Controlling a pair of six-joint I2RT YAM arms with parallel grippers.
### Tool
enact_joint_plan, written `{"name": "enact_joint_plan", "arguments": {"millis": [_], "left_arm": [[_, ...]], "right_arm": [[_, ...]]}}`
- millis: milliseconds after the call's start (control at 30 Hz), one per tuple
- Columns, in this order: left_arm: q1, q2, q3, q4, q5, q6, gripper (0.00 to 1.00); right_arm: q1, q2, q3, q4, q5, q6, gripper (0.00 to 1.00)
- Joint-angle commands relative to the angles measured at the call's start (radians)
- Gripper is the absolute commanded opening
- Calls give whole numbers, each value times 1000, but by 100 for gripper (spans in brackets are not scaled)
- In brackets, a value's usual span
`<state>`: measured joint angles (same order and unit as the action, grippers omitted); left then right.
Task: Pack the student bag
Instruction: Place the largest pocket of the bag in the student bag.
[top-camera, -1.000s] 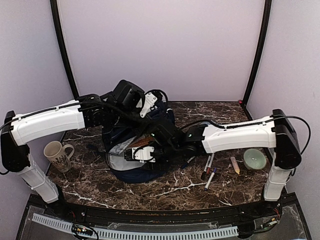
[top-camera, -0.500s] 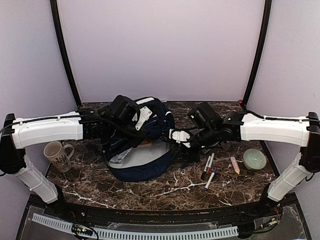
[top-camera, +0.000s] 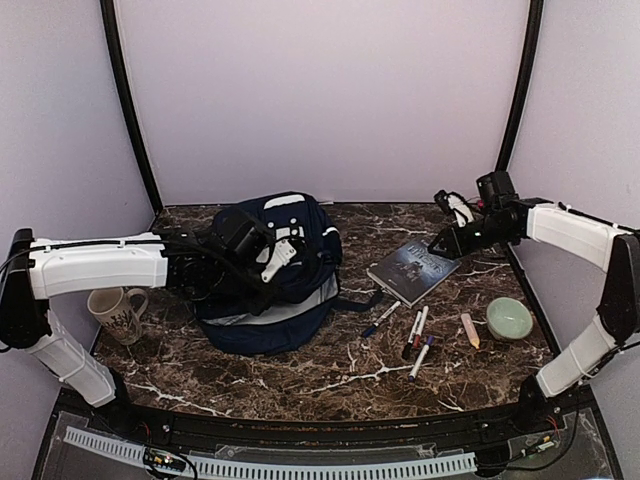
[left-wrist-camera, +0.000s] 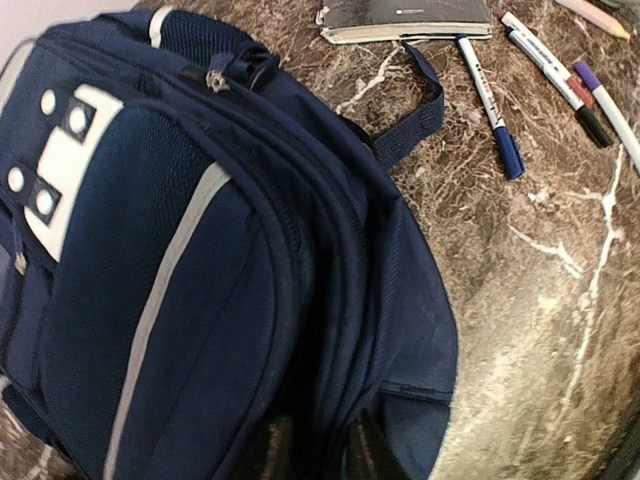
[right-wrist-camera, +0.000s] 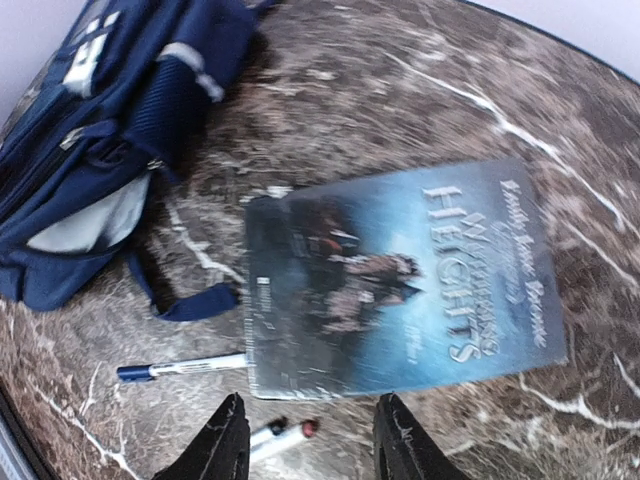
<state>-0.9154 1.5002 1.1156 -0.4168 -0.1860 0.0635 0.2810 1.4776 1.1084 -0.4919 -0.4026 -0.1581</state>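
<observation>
Found the student bag (top-camera: 285, 300) lying front up on the marble surface (top-camera: 330, 375), left of centre, with white stripe and grey-white patch showing. Could not tell the state of the left jaws, spread or pinching fabric, hanging low over the bag's top. Saw the right jaws spread wide around nothing, hovering above a book (right-wrist-camera: 400, 280) lying flat, right of the bag. Counted 1 blue pen (right-wrist-camera: 180, 368) just beside the book, 3 markers (top-camera: 418, 335) nearby, then 1 pencil (top-camera: 468, 330) and 1 green bowl (top-camera: 509, 318). Noted 1 mug (top-camera: 115, 310) left of the bag.
</observation>
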Motion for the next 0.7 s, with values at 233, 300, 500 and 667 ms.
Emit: {"name": "enact_joint_plan", "arguments": {"millis": [233, 300, 500, 667], "left_arm": [[-45, -14, 282, -163, 159, 0, 59], [-43, 13, 316, -97, 144, -24, 63], [-43, 210, 442, 66, 139, -136, 65], [-43, 413, 533, 179, 161, -215, 67]], "right_arm": [[-309, 155, -21, -20, -113, 187, 52], [-310, 176, -18, -27, -94, 200, 54], [-310, 263, 33, -59, -59, 214, 59], [-310, 340, 96, -66, -63, 230, 62]]}}
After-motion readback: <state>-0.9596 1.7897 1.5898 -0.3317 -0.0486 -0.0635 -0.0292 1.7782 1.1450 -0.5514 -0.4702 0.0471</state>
